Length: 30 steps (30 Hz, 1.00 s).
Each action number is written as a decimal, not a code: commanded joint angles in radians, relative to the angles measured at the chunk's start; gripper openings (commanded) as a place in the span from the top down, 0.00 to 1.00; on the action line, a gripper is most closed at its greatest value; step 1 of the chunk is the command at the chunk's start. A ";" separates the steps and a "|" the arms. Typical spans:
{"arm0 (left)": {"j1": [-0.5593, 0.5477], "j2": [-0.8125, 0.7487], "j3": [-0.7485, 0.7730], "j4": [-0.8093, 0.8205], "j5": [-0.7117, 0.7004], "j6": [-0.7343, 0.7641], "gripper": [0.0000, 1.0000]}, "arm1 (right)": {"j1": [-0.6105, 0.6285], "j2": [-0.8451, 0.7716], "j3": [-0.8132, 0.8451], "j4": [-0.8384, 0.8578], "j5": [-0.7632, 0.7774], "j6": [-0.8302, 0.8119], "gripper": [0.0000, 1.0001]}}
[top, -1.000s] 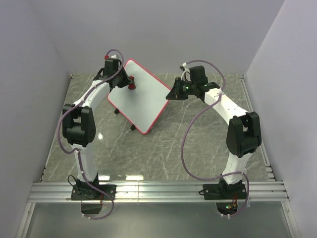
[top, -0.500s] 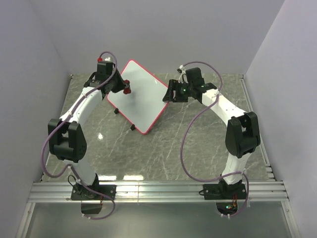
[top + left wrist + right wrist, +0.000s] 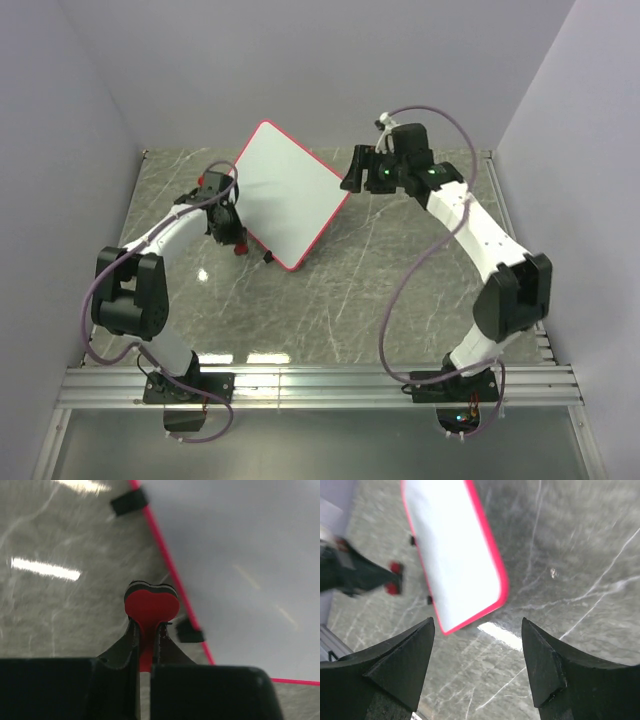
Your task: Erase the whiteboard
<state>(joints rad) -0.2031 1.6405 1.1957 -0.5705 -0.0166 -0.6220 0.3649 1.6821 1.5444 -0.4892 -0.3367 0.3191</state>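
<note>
**Top view.**
- Board point(image 3: 290, 195): white with a thin red rim and rounded corners. It is set cornerwise on the grey marbled worktop point(image 3: 400, 290), toward the back and left of centre. Its far corner is seen against the back wall point(image 3: 320, 60). A black foot point(image 3: 268, 257) is seen under its near-left edge.
- Left hand point(image 3: 237, 242): placed just beside that near-left edge, off the white face, and pointed down at the worktop. A red block point(image 3: 241, 248) is seen at its tip.
- Right hand point(image 3: 351, 172): held at the board's right corner. Contact cannot be told from here.

**Left wrist view.**
- Left hand point(image 3: 147, 628): clenched on the red block point(image 3: 150, 605). The block is gripped by its narrow stem between the two fingers point(image 3: 131, 640), and its heart-shaped head stands out beyond them.
- The block is seen over bare worktop point(image 3: 55, 610), just beside the rim point(image 3: 165, 555). Whether it touches the worktop cannot be told.
- Board point(image 3: 240, 550): fills the right part of the view. Two feet point(image 3: 189, 631) are shown at its edge.

**Right wrist view.**
- Right hand point(image 3: 477, 625): released, with the fingers point(image 3: 400, 665) spread wide.
- Board point(image 3: 452, 545): seen beyond the fingers at upper left, one rounded corner nearest, apart from both fingers.
- Left hand point(image 3: 350, 575): blurred at the left edge, beside the board, with the red block point(image 3: 395, 568).
- Worktop point(image 3: 570, 555): fills the remainder.
</note>
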 commanded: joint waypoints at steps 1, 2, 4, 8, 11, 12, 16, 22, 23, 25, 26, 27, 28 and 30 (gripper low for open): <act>0.004 -0.022 -0.070 -0.055 -0.026 0.001 1.00 | 0.000 -0.139 -0.012 0.004 0.039 -0.023 0.23; 0.004 -0.025 -0.088 -0.052 -0.025 -0.001 1.00 | -0.001 -0.178 -0.035 0.009 0.045 -0.020 0.23; 0.004 -0.024 -0.126 -0.051 -0.034 -0.005 1.00 | -0.004 -0.231 -0.092 0.012 0.056 -0.015 0.23; 0.002 0.019 -0.176 -0.002 -0.008 0.008 1.00 | -0.006 -0.289 -0.183 0.011 0.065 -0.012 0.24; -0.016 0.093 -0.160 0.043 0.033 0.025 1.00 | -0.007 -0.314 -0.213 0.006 0.068 -0.011 0.24; -0.024 0.117 -0.147 0.044 0.043 0.031 1.00 | -0.009 -0.317 -0.213 0.001 0.071 -0.012 0.24; -0.073 0.269 -0.042 0.002 0.067 0.054 1.00 | -0.009 -0.329 -0.202 -0.022 0.085 -0.023 0.24; -0.186 0.312 0.056 -0.038 0.112 0.059 0.99 | -0.012 -0.331 -0.184 -0.045 0.103 -0.046 0.24; -0.196 0.309 0.059 -0.049 0.121 0.056 1.00 | -0.015 -0.332 -0.185 -0.045 0.107 -0.048 0.24; -0.219 0.300 0.061 -0.057 0.142 0.051 1.00 | -0.020 -0.332 -0.187 -0.045 0.107 -0.051 0.24; -0.225 0.300 0.059 -0.064 0.161 0.045 1.00 | -0.020 -0.331 -0.188 -0.045 0.105 -0.052 0.24; -0.234 0.297 0.058 -0.065 0.174 0.044 1.00 | -0.021 -0.329 -0.190 -0.043 0.107 -0.055 0.25; -0.240 0.295 0.050 -0.066 0.185 0.042 1.00 | -0.023 -0.328 -0.191 -0.043 0.105 -0.058 0.25; -0.255 0.295 0.044 -0.068 0.213 0.041 1.00 | -0.024 -0.322 -0.190 -0.043 0.105 -0.063 0.25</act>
<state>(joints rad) -0.4225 1.8954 1.2678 -0.5964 0.0792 -0.5694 0.3496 1.3815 1.3273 -0.5438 -0.2462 0.2844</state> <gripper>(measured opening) 0.078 0.757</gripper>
